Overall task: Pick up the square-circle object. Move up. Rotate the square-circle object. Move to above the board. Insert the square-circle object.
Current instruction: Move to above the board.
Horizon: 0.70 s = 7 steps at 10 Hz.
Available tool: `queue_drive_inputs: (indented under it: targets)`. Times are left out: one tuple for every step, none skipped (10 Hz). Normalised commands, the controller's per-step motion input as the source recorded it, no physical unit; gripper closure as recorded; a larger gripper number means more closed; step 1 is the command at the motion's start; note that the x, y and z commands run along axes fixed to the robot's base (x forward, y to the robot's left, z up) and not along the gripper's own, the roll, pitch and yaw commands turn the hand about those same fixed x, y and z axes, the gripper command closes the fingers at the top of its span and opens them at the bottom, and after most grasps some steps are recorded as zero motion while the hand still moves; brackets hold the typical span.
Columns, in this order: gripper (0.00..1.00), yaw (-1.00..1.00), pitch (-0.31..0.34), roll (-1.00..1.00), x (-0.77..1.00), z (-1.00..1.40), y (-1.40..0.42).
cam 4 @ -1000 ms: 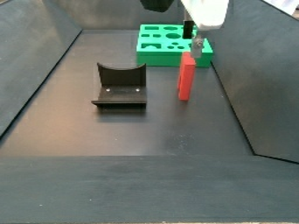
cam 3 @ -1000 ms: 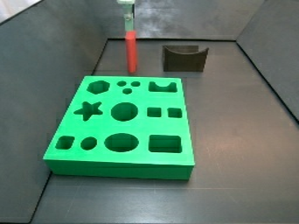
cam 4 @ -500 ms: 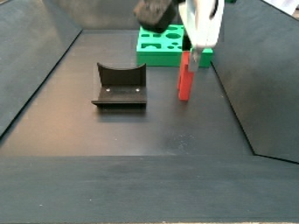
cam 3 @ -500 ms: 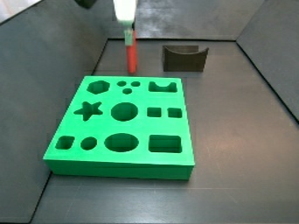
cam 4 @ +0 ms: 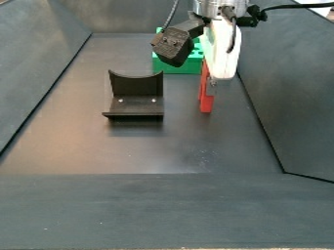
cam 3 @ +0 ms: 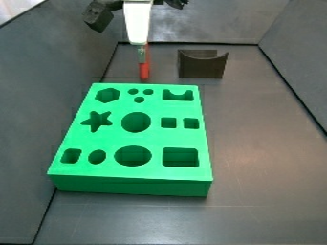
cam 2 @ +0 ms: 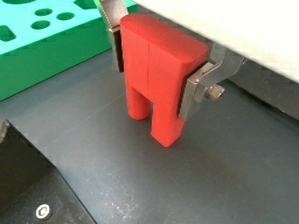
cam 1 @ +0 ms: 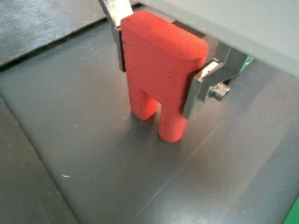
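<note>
One red piece: the square-circle object [cam 1: 160,68] is standing upright, long axis vertical, its two-legged lower end pointing down at the dark floor [cam 1: 105,175]; whether the legs are touching the floor cannot be told.
One gripper: the gripper [cam 2: 156,68] is sitting over the piece's upper half, a silver finger [cam 2: 201,86] on each of two opposite narrow side edges, jaws narrowed onto the piece and holding it.
Piece from the side: in both side views it is showing as a slim red post [cam 3: 143,63] hanging under the white gripper body [cam 4: 217,44], just beyond the board's far edge in a side view.
One board: the green board [cam 3: 133,136] is lying flat on the floor, its shaped holes facing up; thirteen holes are countable in a side view, among them a star, a hexagon, circles and squares.
Board in a wrist view: a corner of it [cam 2: 41,35] is showing near the piece, apart from it.
One fixture: the dark fixture [cam 4: 132,96] is standing on the floor beside the piece, apart from it; in a side view it [cam 3: 202,62] is sitting past the board.
</note>
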Motion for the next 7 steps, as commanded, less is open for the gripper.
queue_drive_inputs:
  targets:
    - [1.0, -0.33, 0.017, 0.45, -0.18, 1.0, 0.14]
    - [1.0, -0.31, 0.026, 0.44, -0.18, 1.0, 0.14]
    - [1.0, -0.21, 0.031, 0.39, -0.17, 1.0, 0.13]
    - [1.0, -0.1, 0.065, 0.3, -0.16, 1.0, 0.12]
    - [1.0, -0.07, 0.074, 0.26, -0.16, 1.0, 0.12]
    - [1.0, -0.03, 0.063, 0.19, -0.15, 1.0, 0.11]
    - [1.0, -0.01, 0.047, 0.16, -0.15, 1.0, 0.11]
